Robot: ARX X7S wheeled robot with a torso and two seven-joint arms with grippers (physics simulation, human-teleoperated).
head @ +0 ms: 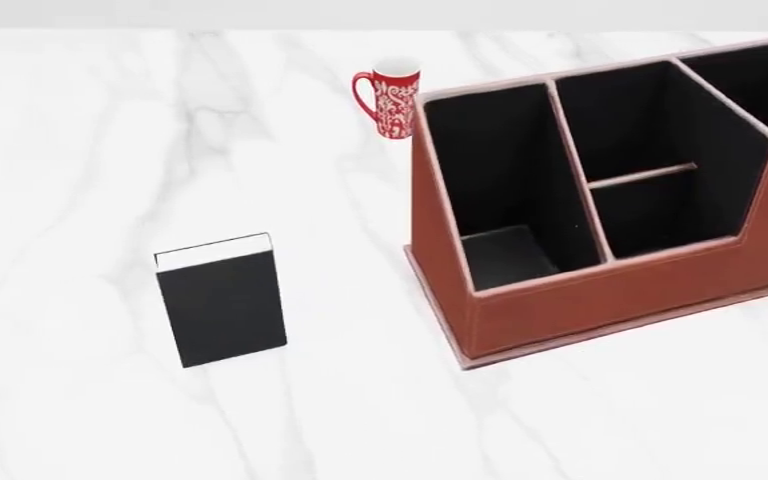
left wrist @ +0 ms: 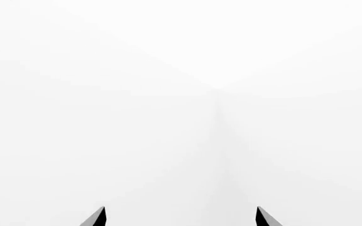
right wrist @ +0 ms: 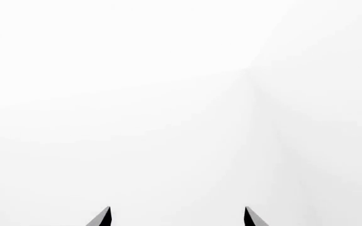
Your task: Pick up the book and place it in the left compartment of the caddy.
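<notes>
The book stands upright on the white surface, well apart from the caddy at its right; both grippers show fingers spread, holding nothing; the left one should, I think, pinch the book across its covers; then lower it into the left compartment.

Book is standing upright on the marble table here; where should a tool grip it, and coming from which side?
From above, I'd pinch the black book across its thin dimension at the top edge, where the white page edges show. It stands upright and alone, clear of the caddy and mug, so both covers look reachable.
</notes>
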